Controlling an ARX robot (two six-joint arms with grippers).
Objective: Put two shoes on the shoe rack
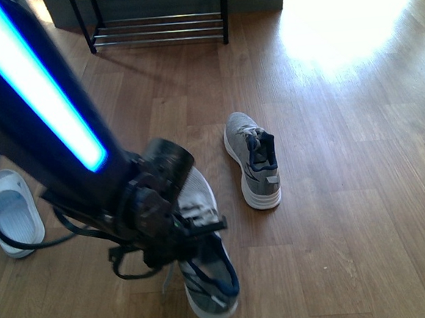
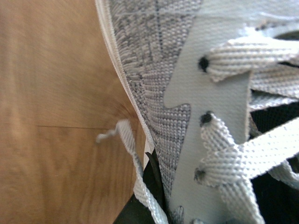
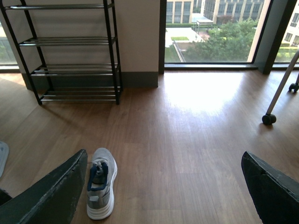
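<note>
One grey sneaker point(image 1: 210, 288) is held up off the wooden floor close to me, and my left gripper point(image 1: 195, 232) is shut on its upper by the laces. In the left wrist view its grey knit point(image 2: 149, 70) and white laces fill the picture, with a dark finger point(image 2: 152, 184) pressed against the side. The second grey sneaker point(image 1: 253, 159) stands alone further out on the floor and also shows in the right wrist view point(image 3: 100, 186). The shoe rack point(image 1: 158, 31) stands at the far wall, its rods bare point(image 3: 70, 51). My right gripper point(image 3: 163, 196) hangs open above the floor, holding nothing.
A pale blue slipper point(image 1: 10, 212) lies on the floor at the left, beside a black cable. A wheeled stand leg point(image 3: 269, 118) stands far right by the windows. Sunlight glares on the floor right of the rack.
</note>
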